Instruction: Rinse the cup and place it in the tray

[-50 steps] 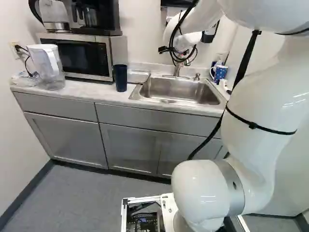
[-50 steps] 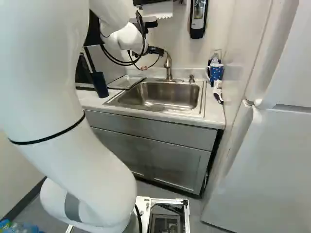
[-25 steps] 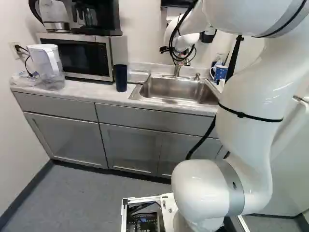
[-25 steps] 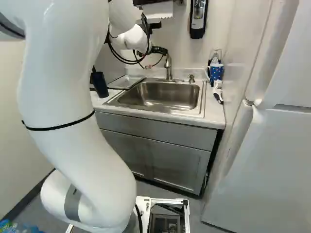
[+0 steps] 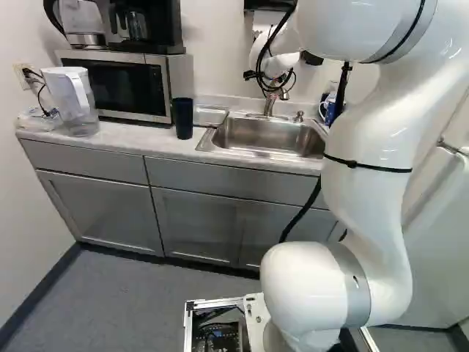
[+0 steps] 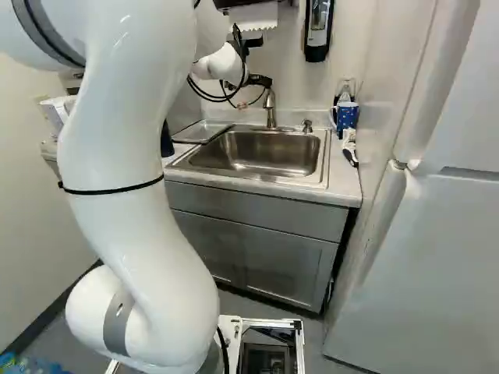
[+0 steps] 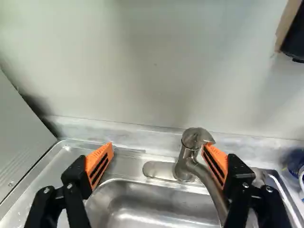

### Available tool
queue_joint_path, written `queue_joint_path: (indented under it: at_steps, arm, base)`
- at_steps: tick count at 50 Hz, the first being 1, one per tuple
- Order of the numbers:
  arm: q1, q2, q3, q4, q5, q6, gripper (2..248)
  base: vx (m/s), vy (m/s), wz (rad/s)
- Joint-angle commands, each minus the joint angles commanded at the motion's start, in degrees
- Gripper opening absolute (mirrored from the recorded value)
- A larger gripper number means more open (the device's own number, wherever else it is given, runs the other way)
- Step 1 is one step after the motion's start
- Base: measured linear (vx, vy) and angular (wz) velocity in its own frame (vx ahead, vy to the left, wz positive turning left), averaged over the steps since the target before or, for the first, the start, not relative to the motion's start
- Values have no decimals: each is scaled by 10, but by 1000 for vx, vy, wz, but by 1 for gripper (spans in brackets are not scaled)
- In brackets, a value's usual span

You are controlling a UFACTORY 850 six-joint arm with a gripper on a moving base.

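The arm (image 5: pixel 370 147) arches toward the sink (image 6: pixel 257 152); the gripper (image 6: pixel 255 95) stands spread above it, one orange pad (image 7: pixel 217 158) close by the faucet (image 7: pixel 186 159); contact is unclear.

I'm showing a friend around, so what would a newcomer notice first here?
The big white arm, rising right of the middle in the left base view. Next, the steel sink in the counter, and the orange pads on the open jaws in the wrist view.
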Motion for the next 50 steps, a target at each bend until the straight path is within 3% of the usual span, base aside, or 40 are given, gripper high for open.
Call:
queue_joint_path:
  at_steps: [21,50]
  arm:
    - [1,-14,-16,0,10,0,247]
    - [-1,-41,-47,0,65,0,247]
  base:
    - [0,0,0]
    - [0,0,0]
